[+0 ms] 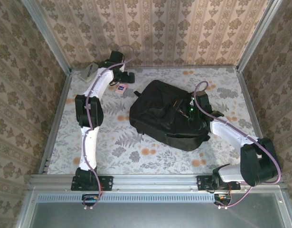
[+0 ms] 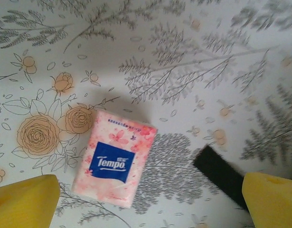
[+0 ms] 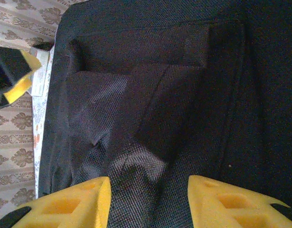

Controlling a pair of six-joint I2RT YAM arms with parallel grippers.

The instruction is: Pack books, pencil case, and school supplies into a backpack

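L gripper: released, jaws wide apart, nothing betw. them. In its wrist view the yellow fingertips sit at 7 and 5 o'clock, above the floral table. The tissue packet, pink-white w/ a blue square, lies flat on the table just ahead of the tips. It's closer to the 7 o'clock tip and touches neither. A black strip runs in from the 5 o'clock tip; can't tell what it is.

R gripper: jaws abt half apart, yellow tips at 7 and 5 o'clock in its wrist view, w/ a raised fold of black fabric betw. them. Can't tell if they pinch it or only press on it. The fabric belongs to the backpack, which has a flat pocket panel and seams toward 12 o'clock.

Top view: backpack lies flat near table centre, a bit toward 3 o'clock, w/ the R gripper on its 3 o'clock part. Packet sits at approx. 10 o'clock from the backpack, apart from it, near the far edge. L gripper is just at the packet's 12 o'clock.
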